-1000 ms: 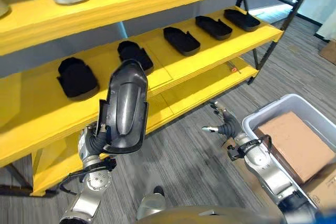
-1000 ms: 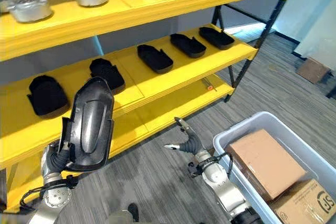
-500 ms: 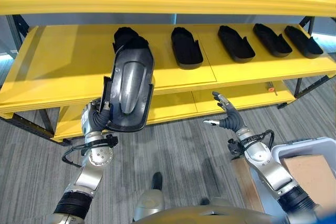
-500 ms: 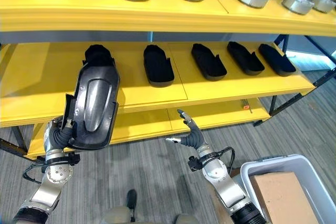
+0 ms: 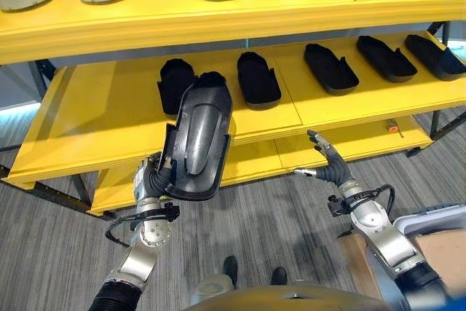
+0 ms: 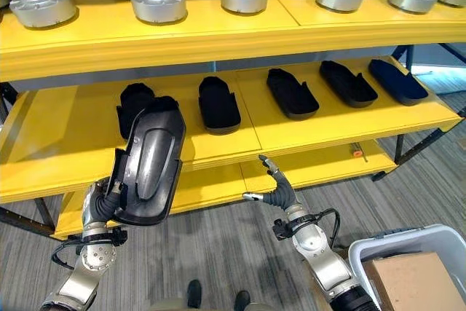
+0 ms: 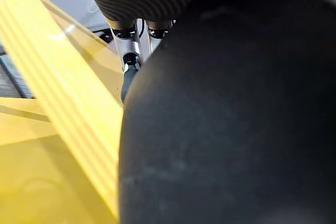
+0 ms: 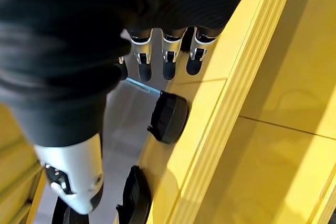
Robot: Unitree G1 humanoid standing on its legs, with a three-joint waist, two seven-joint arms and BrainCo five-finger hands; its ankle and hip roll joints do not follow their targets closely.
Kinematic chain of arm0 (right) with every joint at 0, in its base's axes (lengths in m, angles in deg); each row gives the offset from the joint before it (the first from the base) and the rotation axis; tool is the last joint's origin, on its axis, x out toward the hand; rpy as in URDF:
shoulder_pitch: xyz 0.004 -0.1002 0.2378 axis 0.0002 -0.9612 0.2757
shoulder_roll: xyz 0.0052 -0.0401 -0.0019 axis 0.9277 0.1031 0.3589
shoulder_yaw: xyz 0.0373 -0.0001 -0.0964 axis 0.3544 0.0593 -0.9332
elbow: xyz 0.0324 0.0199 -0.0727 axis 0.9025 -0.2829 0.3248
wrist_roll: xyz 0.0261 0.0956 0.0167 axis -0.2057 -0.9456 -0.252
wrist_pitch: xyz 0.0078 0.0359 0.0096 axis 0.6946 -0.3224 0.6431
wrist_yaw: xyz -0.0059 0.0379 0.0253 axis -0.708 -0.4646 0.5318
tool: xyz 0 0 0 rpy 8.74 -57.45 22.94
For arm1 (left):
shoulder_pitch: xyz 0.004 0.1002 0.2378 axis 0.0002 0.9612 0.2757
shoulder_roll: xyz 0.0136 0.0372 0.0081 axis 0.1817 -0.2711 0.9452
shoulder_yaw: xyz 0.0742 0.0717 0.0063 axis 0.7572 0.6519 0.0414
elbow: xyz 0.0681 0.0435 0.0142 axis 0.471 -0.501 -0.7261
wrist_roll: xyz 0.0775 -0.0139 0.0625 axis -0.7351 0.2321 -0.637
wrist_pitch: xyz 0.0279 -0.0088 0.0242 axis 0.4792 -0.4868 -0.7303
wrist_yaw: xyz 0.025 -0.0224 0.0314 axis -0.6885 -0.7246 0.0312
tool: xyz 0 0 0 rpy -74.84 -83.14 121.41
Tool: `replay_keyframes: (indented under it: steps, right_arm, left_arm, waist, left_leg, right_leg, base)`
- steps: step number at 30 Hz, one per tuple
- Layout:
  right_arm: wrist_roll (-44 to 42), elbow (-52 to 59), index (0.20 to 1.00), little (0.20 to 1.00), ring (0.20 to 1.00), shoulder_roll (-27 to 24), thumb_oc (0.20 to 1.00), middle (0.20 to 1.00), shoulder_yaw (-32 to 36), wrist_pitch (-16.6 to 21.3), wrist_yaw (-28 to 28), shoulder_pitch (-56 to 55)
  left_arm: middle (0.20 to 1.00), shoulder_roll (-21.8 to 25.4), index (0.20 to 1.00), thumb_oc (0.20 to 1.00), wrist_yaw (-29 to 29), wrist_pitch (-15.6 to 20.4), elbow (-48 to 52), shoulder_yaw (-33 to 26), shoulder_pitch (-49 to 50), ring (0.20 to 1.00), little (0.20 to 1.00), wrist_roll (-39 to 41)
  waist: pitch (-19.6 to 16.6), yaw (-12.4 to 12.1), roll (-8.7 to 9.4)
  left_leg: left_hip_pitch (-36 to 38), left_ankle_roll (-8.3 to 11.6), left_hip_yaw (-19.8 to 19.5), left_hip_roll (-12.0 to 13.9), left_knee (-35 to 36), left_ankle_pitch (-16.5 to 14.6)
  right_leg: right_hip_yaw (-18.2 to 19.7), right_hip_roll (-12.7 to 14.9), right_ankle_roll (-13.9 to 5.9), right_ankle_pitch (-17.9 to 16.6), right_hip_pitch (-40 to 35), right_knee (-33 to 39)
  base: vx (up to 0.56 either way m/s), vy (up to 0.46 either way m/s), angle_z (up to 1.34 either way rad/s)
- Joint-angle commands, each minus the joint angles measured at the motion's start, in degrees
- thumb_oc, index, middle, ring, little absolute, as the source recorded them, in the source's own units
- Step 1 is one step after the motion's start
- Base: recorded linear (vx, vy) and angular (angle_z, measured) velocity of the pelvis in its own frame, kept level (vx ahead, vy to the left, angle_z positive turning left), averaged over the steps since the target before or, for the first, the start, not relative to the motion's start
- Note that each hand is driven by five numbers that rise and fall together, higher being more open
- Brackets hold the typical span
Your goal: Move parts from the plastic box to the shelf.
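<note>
Left hand has the dark plastic part clamped at its lower end, fingers wrapped around the left side edge, and the piece stands nearly upright in front of the yellow shelf. Long axis runs bottom to top with a slight lean to the robot's right; the rounded narrow end points up toward the middle tier, the wider squared end sits down at the hand. Its glossy hollow face looks back at the head camera. In the left wrist view the part's dark back sits close before the camera with the fingers pressed against it and the shelf's yellow edge just beyond.

On the middle tier a row of black parts lies flat, spaced apart, each with its long axis running front to back. The held part overlaps the leftmost one in both eye views, probably still clear of the board, though that is hard to judge. Round silver metal parts sit along the top tier.

Right hand hangs low in front of the bottom tier, fingers spread and relaxed, holding nothing. Grey plastic box sits at the lower right with a cardboard carton inside
</note>
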State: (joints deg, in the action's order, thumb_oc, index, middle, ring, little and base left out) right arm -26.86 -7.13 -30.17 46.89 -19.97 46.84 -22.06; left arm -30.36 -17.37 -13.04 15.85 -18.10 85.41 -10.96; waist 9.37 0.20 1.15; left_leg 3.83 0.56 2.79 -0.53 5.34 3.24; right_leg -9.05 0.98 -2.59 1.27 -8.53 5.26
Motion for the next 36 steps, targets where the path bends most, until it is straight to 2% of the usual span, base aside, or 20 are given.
replay_keyframes:
  steps: [1, 2, 3, 4, 5, 6, 10, 12, 13, 15, 16, 17, 18, 19, 21, 23, 25, 30, 32, 36]
  right_arm:
    - [0.51, 2.62, 1.000, 1.000, 1.000, -1.45, 1.000, 1.000, 0.27, 5.23, -1.30, 0.49]
    - [0.32, 2.92, 1.000, 1.000, 1.000, -1.80, 1.000, 1.000, 0.61, 5.59, -1.90, 0.54]
    - [0.27, 2.92, 1.000, 1.000, 1.000, -1.90, 1.000, 1.000, 0.93, 5.82, -1.96, 0.54]
    - [0.05, 2.67, 1.000, 1.000, 1.000, -2.26, 1.000, 1.000, 1.36, 6.43, -2.37, 0.65]
    - [-0.07, 2.58, 1.000, 1.000, 1.000, -2.48, 1.000, 1.000, 1.59, 6.70, -2.70, 0.78]
    - [-0.18, 2.59, 1.000, 1.000, 1.000, -2.66, 1.000, 1.000, 1.77, 6.64, -2.63, 1.14]
    - [-0.64, 3.01, 1.000, 1.000, 1.000, -3.19, 1.000, 1.000, 1.94, 6.63, -2.07, 1.59]
    - [-1.00, 4.04, 1.000, 1.000, 1.000, -3.69, 1.000, 1.000, 2.23, 5.98, -1.73, 1.06]
    - [-0.81, 4.02, 1.000, 1.000, 1.000, -4.48, 1.000, 1.000, 2.22, 5.01, -2.24, 0.26]
    - [-1.66, 3.46, 1.000, 1.000, 1.000, -4.61, 1.000, 1.000, 1.88, 5.09, -2.66, 0.33]
    - [-1.91, 2.74, 1.000, 1.000, 1.000, -4.58, 1.000, 1.000, 1.82, 5.45, -2.93, 0.59]
    - [-1.08, 2.04, 1.000, 1.000, 1.000, -4.26, 1.000, 1.000, 1.84, 6.19, -3.48, 0.54]
    - [-1.11, 1.70, 1.000, 1.000, 1.000, -4.05, 1.000, 1.000, 2.08, 6.32, -3.69, 0.40]
    - [-1.11, 1.50, 1.000, 1.000, 1.000, -3.77, 1.000, 1.000, 2.37, 6.49, -3.74, 0.21]
    - [-1.19, 1.49, 1.000, 1.000, 1.000, -3.34, 1.000, 1.000, 2.72, 6.85, -3.87, -0.23]
    - [-1.36, 2.55, 1.000, 1.000, 1.000, -2.52, 1.000, 1.000, 3.30, 6.96, -2.91, -0.44]
    - [-0.81, 3.62, 1.000, 1.000, 1.000, -1.90, 1.000, 1.000, 2.88, 6.74, -2.48, -0.02]
    - [0.50, 4.99, 1.000, 1.000, 1.000, -1.18, 1.000, 1.000, 1.64, 6.71, -2.40, 1.08]
    - [2.52, 5.45, 1.000, 1.000, 1.000, -0.95, 1.000, 1.000, 0.69, 7.21, -2.26, 1.98]
    - [0.55, 5.41, 1.000, 1.000, 1.000, 0.13, 1.000, 1.000, -1.31, 6.71, 0.18, 3.90]
  left_arm:
    - [0.200, 2.48, 0.200, 0.200, 1.85, 3.03, 1.76, -0.01, -4.73, 0.200, 0.200, -0.19]
    - [0.200, 2.62, 0.200, 0.200, 2.00, 3.09, 1.55, 0.54, -5.45, 0.200, 0.200, -0.35]
    - [0.200, 2.60, 0.200, 0.200, 2.06, 3.07, 1.46, 0.80, -5.75, 0.200, 0.200, -0.31]
    - [0.200, 2.82, 0.200, 0.200, 1.96, 2.97, 1.33, 1.23, -6.46, 0.200, 0.200, 0.10]
    - [0.200, 2.81, 0.200, 0.200, 2.14, 3.04, 1.00, 1.56, -6.97, 0.200, 0.200, 0.16]
    - [0.200, 2.64, 0.200, 0.200, 2.72, 2.99, 0.59, 1.88, -7.40, 0.200, 0.200, 0.47]
    - [0.200, 2.70, 0.200, 0.200, 3.27, 2.97, 0.60, 0.98, -6.45, 0.200, 0.200, 1.30]
    - [0.200, 3.06, 0.200, 0.200, 3.04, 3.01, 1.06, 0.04, -5.17, 0.200, 0.200, 2.20]
    - [0.200, 3.00, 0.200, 0.200, 2.22, 3.89, 0.71, -0.44, -4.52, 0.200, 0.200, 2.01]
    - [0.200, 2.84, 0.200, 0.200, 2.13, 4.10, 0.45, -0.15, -4.55, 0.200, 0.200, 1.80]
    - [0.200, 2.74, 0.200, 0.200, 2.22, 4.33, 0.22, 0.13, -4.72, 0.200, 0.200, 1.44]
    - [0.200, 2.74, 0.200, 0.200, 2.28, 4.27, -0.09, 0.59, -5.27, 0.200, 0.200, 1.33]
    - [0.200, 2.54, 0.200, 0.200, 2.20, 4.07, -0.36, 0.96, -5.86, 0.200, 0.200, 1.18]
    - [0.200, 2.36, 0.200, 0.200, 2.34, 3.76, -0.68, 1.33, -6.40, 0.200, 0.200, 1.03]
    - [0.200, 2.32, 0.200, 0.200, 2.56, 3.78, -1.04, 1.57, -6.71, 0.200, 0.200, 0.96]
    - [0.200, 3.11, 0.200, 0.200, 3.70, 4.44, -0.39, 0.94, -6.07, 0.200, 0.200, -0.48]
    - [0.200, 3.96, 0.200, 0.200, 3.91, 4.65, 0.66, 0.07, -5.78, 0.200, 0.200, -1.11]
    - [0.200, 4.88, 0.200, 0.200, 3.90, 5.06, 1.59, -0.82, -5.94, 0.200, 0.200, -1.85]
    - [0.200, 5.09, 0.200, 0.200, 3.83, 5.26, 1.66, -1.00, -6.31, 0.200, 0.200, -1.51]
    - [0.200, 5.15, 0.200, 0.200, 2.47, 4.93, 1.24, -0.58, -7.55, 0.200, 0.200, -1.62]
  waist:
    - [-1.28, 0.93, 1.70]
    - [-0.92, 1.52, 2.10]
    - [-0.60, 1.71, 2.29]
    - [-0.19, 2.31, 2.42]
    - [-0.01, 2.95, 2.35]
    - [0.10, 3.50, 1.86]
    - [-0.22, 3.32, 0.80]
    - [-0.60, 3.05, 0.27]
    - [-0.96, 3.65, -0.06]
    - [-0.87, 3.78, -0.38]
    - [-0.97, 4.06, -0.72]
    - [-0.92, 4.22, -1.22]
    - [-1.07, 4.49, -1.43]
    - [-0.71, 4.56, -1.45]
    - [-0.80, 4.47, -1.26]
    - [-0.70, 3.08, -0.41]
    - [-0.47, 1.78, -0.07]
    - [-0.24, 0.14, 0.58]
    - [-0.28, -0.83, 0.91]
    - [-0.40, -2.95, 1.72]
  left_leg:
    - [-0.78, 0.34, 9.84, -1.14, -11.63, -7.18]
    - [-2.20, 0.89, 12.37, 0.05, -16.06, -7.47]
    - [-3.52, 1.45, 13.49, 1.33, -18.91, -6.42]
    - [-5.45, 2.69, 15.87, 4.68, -22.98, -4.87]
    - [-5.56, 3.15, 17.70, 7.08, -23.72, -4.05]
    - [-5.32, 3.88, 18.62, 9.75, -22.68, -1.96]
    - [-3.29, 5.08, 16.05, 11.81, -15.10, 1.75]
    - [-3.50, 7.21, 14.01, 15.60, -11.38, 7.51]
    - [-2.89, 8.21, 15.29, 19.08, -8.24, 10.03]
    - [-2.83, 8.21, 15.34, 19.43, -8.15, 9.71]
    - [-1.84, 7.77, 16.52, 19.12, -6.97, 7.63]
    - [-1.69, 7.95, 17.87, 19.27, -6.87, 7.16]
    - [-0.95, 8.20, 18.21, 18.44, -6.82, 5.36]
    - [-0.84, 7.21, 19.12, 17.65, -7.17, 4.61]
    - [-0.24, 6.63, 19.17, 16.15, -7.26, 3.05]
    - [0.36, 5.26, 17.62, 13.24, -8.50, 0.43]
    - [0.42, 3.98, 16.14, 11.54, -8.44, -0.36]
    - [1.24, 2.73, 15.59, 9.66, -7.41, -1.03]
    - [1.22, 1.94, 15.11, 8.34, -7.04, -1.52]
    - [1.47, 0.47, 14.85, 5.78, -6.00, -2.48]
  right_leg:
    - [-0.55, 0.85, -2.37, -1.30, 2.76, -5.40]
    - [-1.48, 1.67, -1.96, -1.21, 2.74, -5.63]
    - [-1.97, 2.04, -1.73, -1.10, 2.59, -5.82]
    - [-3.08, 2.44, -1.25, -0.79, 2.69, -6.14]
    - [-3.85, 2.69, -1.00, -0.45, 2.89, -6.58]
    - [-4.64, 2.79, -0.77, 0.01, 2.95, -7.25]
    - [-5.03, 3.52, -1.20, 0.80, 2.31, -8.08]
    - [-4.84, 4.02, -1.39, 1.47, 1.62, -8.24]
    - [-6.03, 6.15, -1.95, 2.16, 1.16, -9.17]
    - [-6.35, 7.04, -2.16, 2.58, 1.48, -10.50]
    - [-7.21, 8.06, -2.67, 2.79, 2.08, -11.81]
    - [-8.19, 8.97, -2.90, 3.27, 2.37, -13.41]
    - [-8.32, 9.73, -3.42, 4.16, 2.02, -14.48]
    - [-9.03, 10.31, -3.55, 3.78, 2.04, -15.21]
    - [-9.12, 10.90, -4.18, 3.22, 1.68, -14.89]
    - [-8.87, 12.26, -5.67, 1.07, 0.67, -13.24]
    - [-8.40, 13.18, -6.77, 0.05, 1.29, -13.44]
    - [-9.07, 14.68, -8.00, -1.14, 1.49, -14.49]
    - [-9.25, 15.62, -8.53, -2.66, 1.69, -15.36]
    - [-11.02, 17.37, -9.63, -5.45, 1.39, -17.29]
  base:
    - [0.01, -0.023, 0.06]
    - [-0.02, -0.020, 0.23]
    - [-0.04, -0.025, 0.32]
    - [-0.03, 0.013, 0.42]
    - [-0.01, 0.097, 0.49]
    - [0.04, 0.168, 0.74]
    - [0.07, 0.218, 0.41]
    - [0.16, 0.407, 0.06]
    - [0.15, 0.412, 0.02]
    - [0.09, 0.375, 0.07]
    - [0.07, 0.452, 0.13]
    - [0.13, 0.490, 0.15]
    - [0.09, 0.465, 0.09]
    - [0.10, 0.419, 0.17]
    - [0.09, 0.378, 0.26]
    - [0.15, 0.561, 0.23]
    - [0.06, 0.365, 0.00]
    - [0.02, 0.199, 0.10]
    - [0.01, 0.206, 0.03]
    - [0.01, 0.182, -0.07]
